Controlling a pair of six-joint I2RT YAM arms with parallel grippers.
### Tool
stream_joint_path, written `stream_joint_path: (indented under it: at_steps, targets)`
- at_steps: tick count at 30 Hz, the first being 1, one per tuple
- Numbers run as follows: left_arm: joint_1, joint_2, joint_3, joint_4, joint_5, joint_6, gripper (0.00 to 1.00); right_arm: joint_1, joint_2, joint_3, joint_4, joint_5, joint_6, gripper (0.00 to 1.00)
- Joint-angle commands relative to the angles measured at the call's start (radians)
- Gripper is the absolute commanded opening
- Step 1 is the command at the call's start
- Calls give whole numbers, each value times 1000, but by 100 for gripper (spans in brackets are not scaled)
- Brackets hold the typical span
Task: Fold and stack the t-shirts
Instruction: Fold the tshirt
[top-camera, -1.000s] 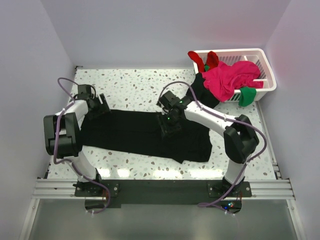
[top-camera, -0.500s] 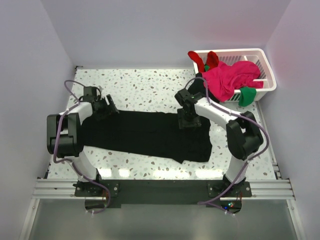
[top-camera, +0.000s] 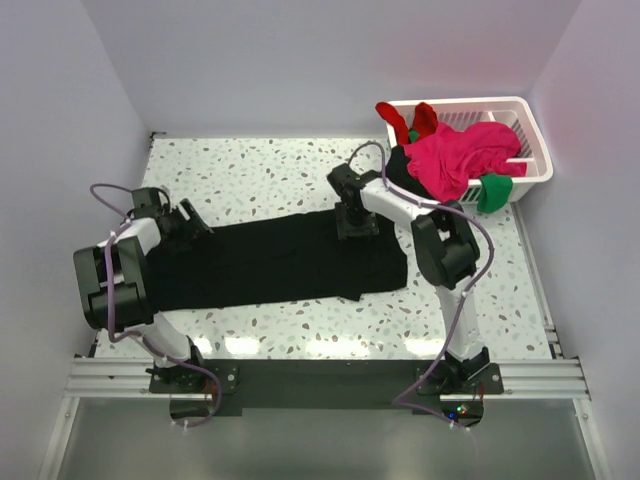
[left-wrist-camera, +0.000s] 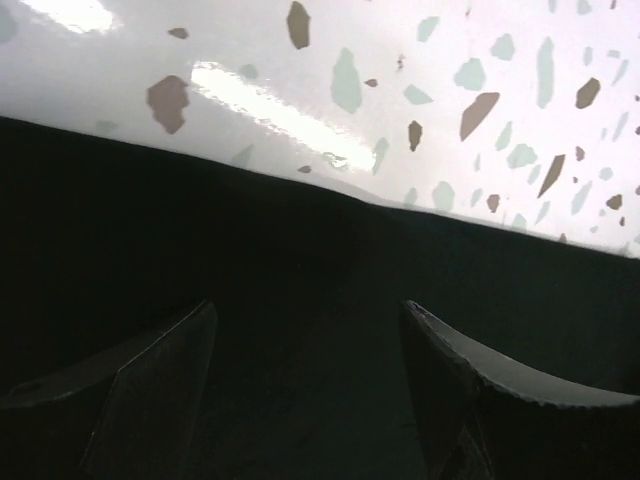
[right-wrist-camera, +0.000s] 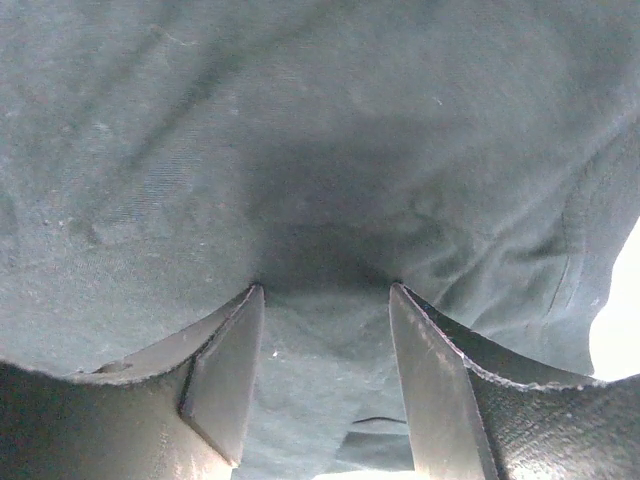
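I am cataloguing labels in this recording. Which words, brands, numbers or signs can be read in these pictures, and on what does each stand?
None can be read. The black t-shirt is plain, the white slatted basket shows no label, and the left arm and right arm show no legible marking.

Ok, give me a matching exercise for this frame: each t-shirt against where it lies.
Things:
1. black t-shirt
2. pink t-shirt
3. green t-shirt
4. red t-shirt

Places:
A. draped over the far-left corner of the basket
B. spread out on the table
C. hanging down the basket's near wall
D. heaped on top of the basket

Pairs: 1-B, 2-D, 3-C, 4-A
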Motion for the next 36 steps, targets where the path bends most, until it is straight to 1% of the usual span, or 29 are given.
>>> stream_joint_path:
  at_steps: [1,2,4,5,7,8,9,11,13,15,17,20,25,30,33,36]
  targets:
    - [12,-31,-22,-79,-79,54,79,0,116,134,19,29,8,58]
    - [12,-37,-22,-82,-82,55,79,0,171,218,-1,29,10,58]
    - [12,-59,-21,-88,-83,54,79,2,224,311,-24,25,10,58]
    - [13,-66,-21,-89,-86,52,80,0,255,407,-43,23,13,58]
    - [13,-83,-13,-97,-85,52,80,0,343,515,-69,15,13,59]
    - [13,-89,-10,-100,-86,54,80,0,372,624,-93,11,14,59]
    - [13,-96,-5,-105,-83,55,80,0,430,679,-103,6,19,59]
    - [12,-119,-2,-105,-76,58,80,-1,464,791,-91,-39,23,60]
    - [12,-146,5,-106,-71,63,80,-4,463,808,-52,-76,33,60]
    - [10,-168,10,-106,-68,72,80,-6,420,750,49,-106,46,60]
    - [4,-195,10,-102,-63,78,80,-4,335,664,153,-109,46,61]
    - [-28,-208,1,-85,-53,94,80,-4,256,624,212,-109,11,62]
    - [-106,-174,-16,-65,-20,103,80,-5,164,584,219,-150,-16,62]
    - [-140,-163,-42,-14,45,72,79,-3,30,385,259,-214,-3,63]
    - [-146,-151,-41,-10,44,68,79,2,-20,267,275,-282,13,64]
    - [-146,-145,-39,-10,36,74,79,14,-50,156,282,-305,22,64]
